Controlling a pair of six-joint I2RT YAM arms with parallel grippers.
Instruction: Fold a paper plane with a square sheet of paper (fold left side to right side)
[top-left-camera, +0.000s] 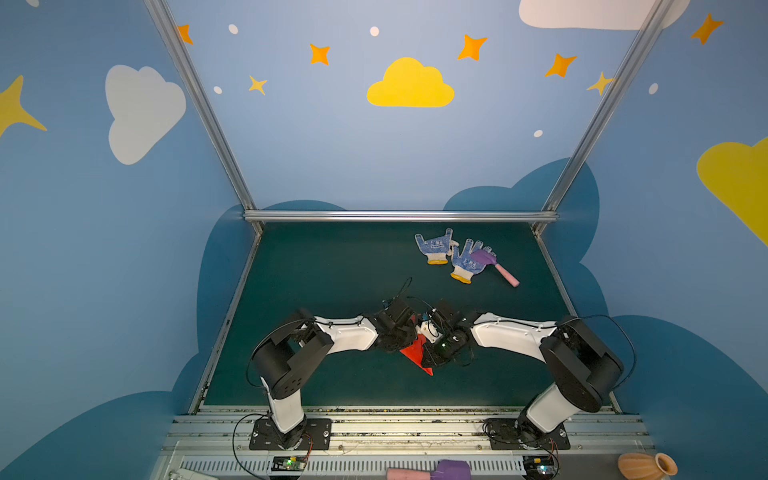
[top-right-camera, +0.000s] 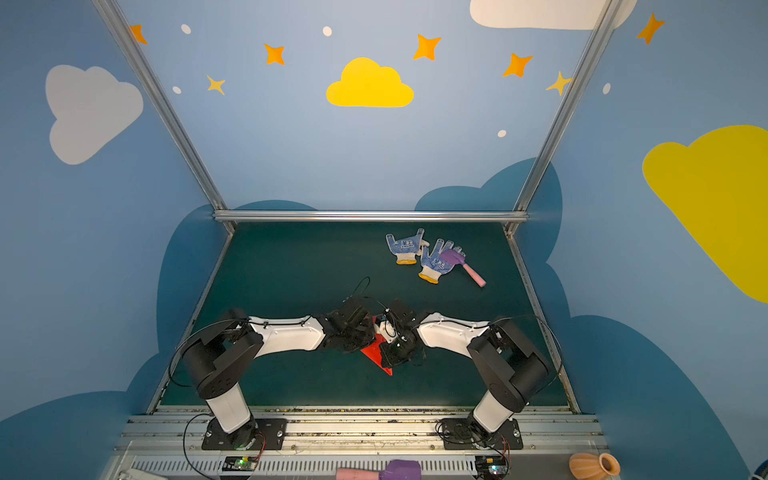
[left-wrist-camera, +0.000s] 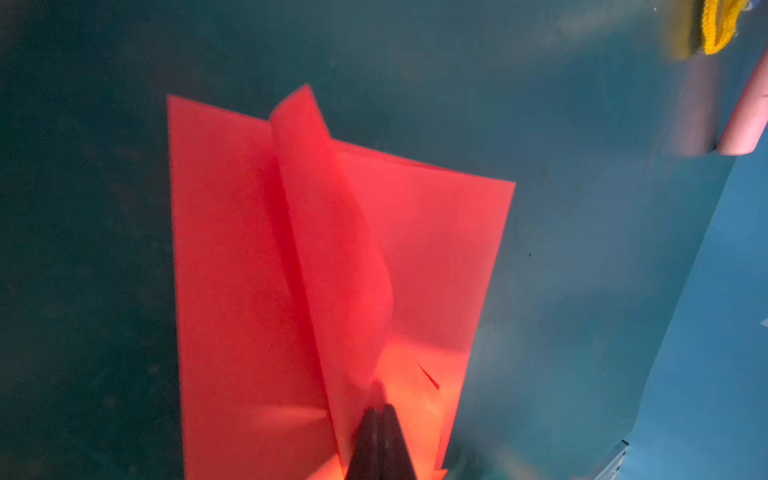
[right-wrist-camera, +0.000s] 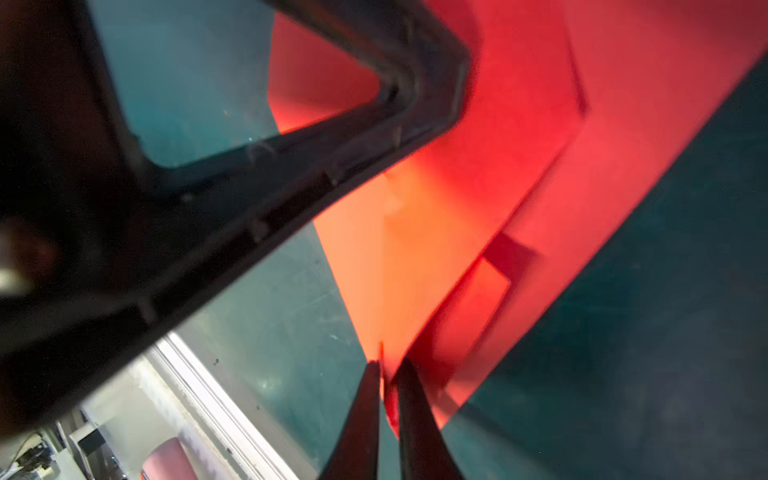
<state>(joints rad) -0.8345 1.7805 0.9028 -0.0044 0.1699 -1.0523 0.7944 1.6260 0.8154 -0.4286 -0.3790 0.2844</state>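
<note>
The square sheet of paper lies folded as a red paper plane (top-left-camera: 415, 353) (top-right-camera: 376, 353) on the green mat, front centre, between the two wrists. In the left wrist view the paper plane (left-wrist-camera: 232, 270) shows two flat wings and a raised middle fold. My left gripper (left-wrist-camera: 380, 409) is shut on the base of that fold. In the right wrist view the paper plane (right-wrist-camera: 519, 124) narrows to a point, and my right gripper (right-wrist-camera: 388, 365) is shut on that tip with red paper between its fingers. In both top views the wrists hide the fingertips.
Two blue-dotted white gloves (top-left-camera: 434, 247) (top-left-camera: 467, 264) and a purple-and-pink toy shovel (top-left-camera: 496, 266) lie at the back right of the mat (top-left-camera: 332, 270). Another shovel (top-left-camera: 432, 471) and an orange vase (top-left-camera: 646, 465) sit by the front rail.
</note>
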